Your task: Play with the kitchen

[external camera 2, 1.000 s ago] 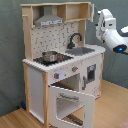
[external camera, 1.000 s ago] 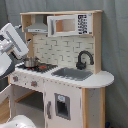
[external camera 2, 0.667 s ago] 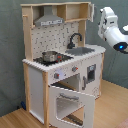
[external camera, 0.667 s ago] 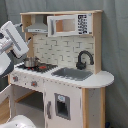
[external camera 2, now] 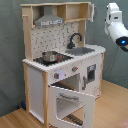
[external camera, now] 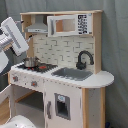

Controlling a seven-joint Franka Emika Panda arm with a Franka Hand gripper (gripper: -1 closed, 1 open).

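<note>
A child-size toy kitchen (external camera: 60,75) of white panels and pale wood fills the middle of both exterior views, standing on a wood floor (external camera 2: 112,107) before a grey backdrop. The white robot arm (external camera: 12,37) enters at the first exterior view's left edge and at the second exterior view's upper right (external camera 2: 116,25), held above counter height and clear of the kitchen; the gripper itself cannot be made out in either view, so whether its fingers are spread or pressed together cannot be told. Only the second exterior view shows the oven door (external camera 2: 72,102) hanging open, swung sideways and outward; in the first exterior view that side is mostly cut off by the arm and the frame edge. The first exterior view alone shows the microwave-like cabinet (external camera: 67,24) face-on. Both views show the grey hood (external camera: 37,27), the dotted backsplash (external camera 2: 57,37), the sink (external camera: 72,74), the black faucet (external camera: 84,59), and a small metal pot (external camera 2: 50,56) on the stovetop.
</note>
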